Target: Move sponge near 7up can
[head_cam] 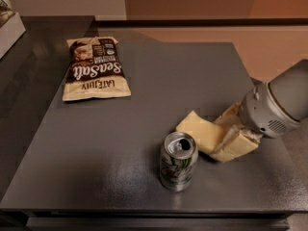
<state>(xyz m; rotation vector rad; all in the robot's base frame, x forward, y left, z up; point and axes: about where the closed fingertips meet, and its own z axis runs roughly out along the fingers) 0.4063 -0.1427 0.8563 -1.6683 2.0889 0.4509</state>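
Note:
The pale yellow sponge (198, 130) is between the gripper's pale fingers (237, 146) at the right of the dark table. The gripper (222, 138) comes in from the right on a grey arm and is opening around the sponge, low over the tabletop. The silver 7up can (178, 161) with green markings stands upright just left of and in front of the sponge, a small gap apart. I cannot tell whether the sponge touches the table.
A brown-and-cream chip bag (95, 70) lies flat at the back left of the dark table (96, 153). A white box edge (9, 23) shows at the far left. The table's front edge is just in front of the can.

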